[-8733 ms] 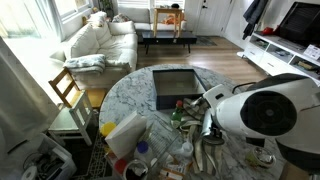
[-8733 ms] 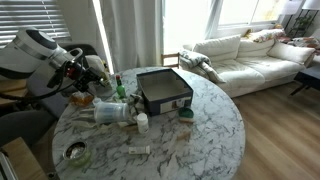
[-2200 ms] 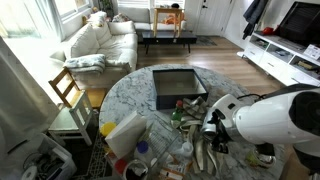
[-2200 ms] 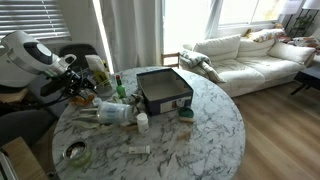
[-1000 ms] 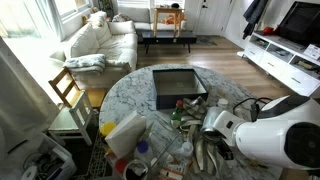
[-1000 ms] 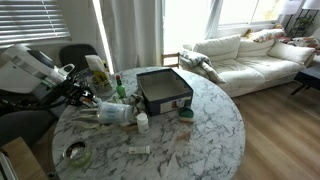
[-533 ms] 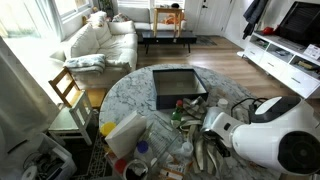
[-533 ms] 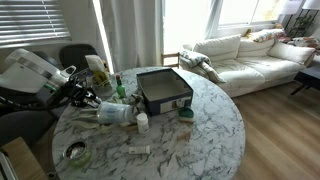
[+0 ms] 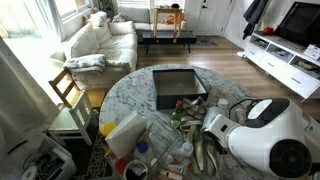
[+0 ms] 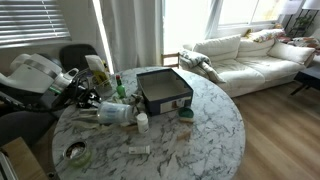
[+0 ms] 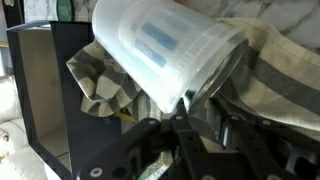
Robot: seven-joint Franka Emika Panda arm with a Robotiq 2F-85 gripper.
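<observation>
In the wrist view a translucent plastic container point(image 11: 165, 50) with a blue label lies tipped on a striped cloth point(image 11: 98, 88). My gripper point(image 11: 203, 128) is right under its rim. The two dark fingers point(image 11: 180, 128) stand a little apart with the shiny edge between them, and contact is not clear. In an exterior view the gripper point(image 10: 88, 98) is low over the marble table point(image 10: 190, 140), just beside the container point(image 10: 115, 112). In the other exterior view the white arm point(image 9: 262, 135) hides most of the gripper point(image 9: 207, 128).
A black open box point(image 10: 165, 90) stands at the table's middle, seen also as the black box point(image 9: 178, 88) and the black wall point(image 11: 40, 90) at the wrist view's left. Small bottles point(image 10: 142, 122) and a bowl point(image 10: 75, 153) lie around. A chair point(image 9: 68, 92) stands by the table edge.
The arm has sunk lower towards the cluttered table and settled against the container. The box and bottles have not moved.
</observation>
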